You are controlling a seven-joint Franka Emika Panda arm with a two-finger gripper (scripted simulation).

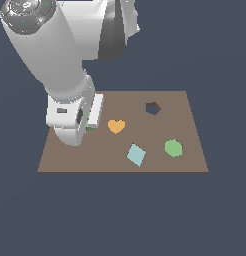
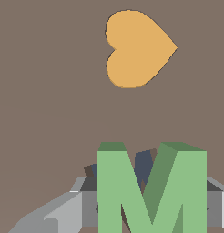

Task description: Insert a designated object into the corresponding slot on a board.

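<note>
I see the green M block (image 2: pixel 150 191) between the fingers of the gripper (image 2: pixel 150 205), which are closed on its sides and hold it. Just behind the block, dark edges of the M-shaped slot (image 2: pixel 143 164) show, so I judge the slot is almost directly under it, and the letter must go down straight. In the exterior view the arm (image 1: pixel 55 55) leans over the board (image 1: pixel 195 155) near its left edge, wrist pointing down, beside the orange heart (image 1: pixel 116 126).
</note>
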